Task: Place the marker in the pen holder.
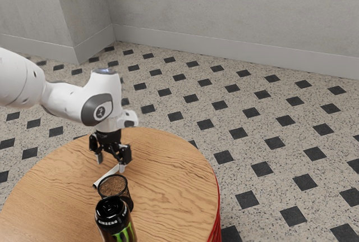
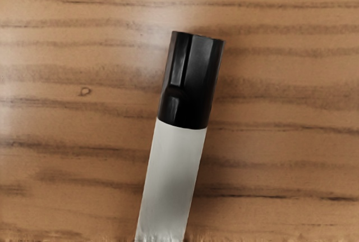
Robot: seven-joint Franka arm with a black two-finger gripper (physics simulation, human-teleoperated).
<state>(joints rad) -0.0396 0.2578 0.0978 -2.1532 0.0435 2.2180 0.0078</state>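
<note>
My gripper (image 1: 111, 164) is low over the wooden table, its two fingertips spread apart in the exterior view. The white marker (image 1: 106, 177) slants below the fingers, one end beside the fingertip on the exterior view's right. Whether it touches that fingertip I cannot tell. From the hand, the marker (image 2: 171, 174) shows its white body and black cap (image 2: 190, 79) above the wood grain. Close to the marker stands the pen holder (image 1: 128, 200), a dark round cup with an open top; its lower part is partly hidden by the can.
A black can with a green logo (image 1: 115, 219) stands beside the pen holder, toward the exterior camera. The round wooden table (image 1: 179, 180) has a curved edge on the exterior view's right, with bare wood between that edge and the holder.
</note>
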